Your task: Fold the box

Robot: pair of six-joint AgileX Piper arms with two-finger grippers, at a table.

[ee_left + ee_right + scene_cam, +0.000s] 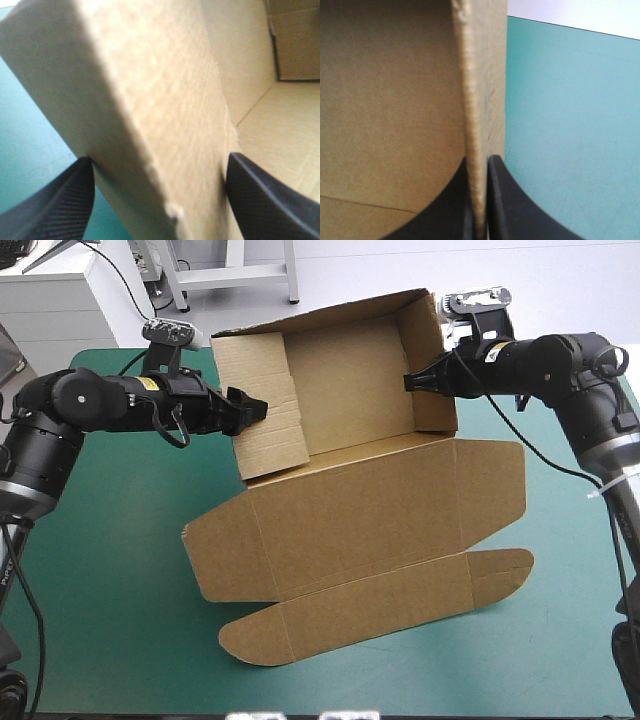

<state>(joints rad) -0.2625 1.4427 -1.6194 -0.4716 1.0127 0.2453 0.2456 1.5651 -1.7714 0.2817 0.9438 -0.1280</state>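
Teal-green table cover (110, 540); brown box (350, 510) half-formed, tray at the middle of the far edge, lid (380, 505) sloping down toward the near edge.
Far and right walls stand upright; the left wall (262, 410) leans inward and looks not yet seated. Right gripper (412, 381) pinches the right wall's (432, 360) rim, fingers all but closed on the board. Left gripper (250, 408) has its fingers wide apart astride the thick left wall, not visibly clamping. Judged step: squaring and tucking the left wall. Use the right grip as an anchor so the tray cannot slide; close the left fingers near the crease, rotate the wall upright along its fold and press down evenly to avoid buckling.
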